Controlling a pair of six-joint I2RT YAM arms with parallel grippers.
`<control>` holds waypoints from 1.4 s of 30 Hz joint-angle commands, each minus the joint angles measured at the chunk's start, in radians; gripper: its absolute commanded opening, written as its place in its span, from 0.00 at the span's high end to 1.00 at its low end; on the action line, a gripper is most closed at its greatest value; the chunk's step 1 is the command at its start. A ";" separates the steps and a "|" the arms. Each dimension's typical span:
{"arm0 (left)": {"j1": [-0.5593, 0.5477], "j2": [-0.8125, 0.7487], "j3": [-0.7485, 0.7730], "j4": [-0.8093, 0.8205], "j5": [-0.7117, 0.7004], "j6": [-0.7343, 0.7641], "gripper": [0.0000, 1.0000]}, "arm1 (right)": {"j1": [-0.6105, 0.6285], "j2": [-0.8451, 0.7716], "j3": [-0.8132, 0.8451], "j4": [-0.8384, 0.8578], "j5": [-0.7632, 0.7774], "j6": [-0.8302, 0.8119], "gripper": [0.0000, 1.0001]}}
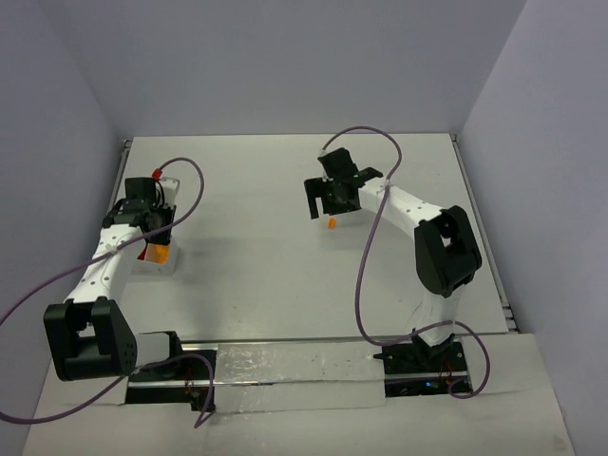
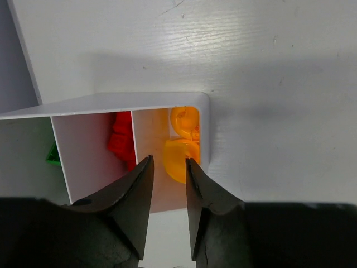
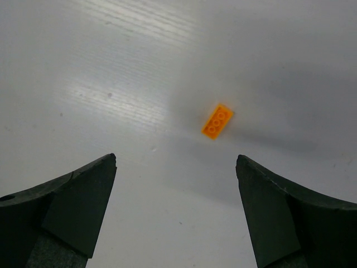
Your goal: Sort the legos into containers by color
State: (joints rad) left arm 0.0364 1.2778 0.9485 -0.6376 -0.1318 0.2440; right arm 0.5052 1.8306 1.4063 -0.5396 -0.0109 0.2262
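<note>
Table [image 3: 111, 67] was white, faint wood-grain texture, satin sheen. Tray [image 2: 111, 102]: smooth white plastic, slightly glossy. Orange legos [image 2: 181, 159] glossy, almost translucent plastic; red legos [image 2: 120, 142] glossy too. Orange brick [image 3: 217, 121] shiny moulded plastic. Left gripper [image 2: 169, 159] and right gripper [image 3: 175, 158] were matt black plastic. Near-edge strip [image 1: 285, 366] was crinkled silvery foil.

Your twin arms at the table: the left arm [image 1: 106, 258] and right arm [image 1: 407, 206] pair white links with bulky black joints, each trailing a looping purple cable [image 1: 364, 275]. Your left fingers [image 2: 134, 195] are black tapered wedges; your right fingers [image 3: 75, 206] are dark and blunt-edged.
</note>
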 commanded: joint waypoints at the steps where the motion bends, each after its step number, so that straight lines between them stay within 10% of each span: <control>1: 0.010 0.005 -0.004 0.053 -0.023 0.020 0.57 | -0.020 0.038 0.046 -0.014 0.181 0.116 0.10; 17: 0.011 -0.012 0.061 0.021 0.055 -0.023 0.50 | -0.037 0.259 0.192 -0.092 0.226 0.208 0.18; 33: 0.011 0.008 0.132 0.006 0.083 -0.046 0.46 | -0.038 0.245 0.124 -0.083 0.199 0.213 0.48; 42: 0.012 -0.025 0.170 -0.002 0.260 -0.062 0.09 | -0.043 0.235 0.113 -0.078 0.141 0.214 0.82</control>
State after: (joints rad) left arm 0.0412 1.2878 1.0557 -0.6354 -0.0104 0.2035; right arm 0.4726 2.0880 1.5253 -0.6199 0.1568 0.4295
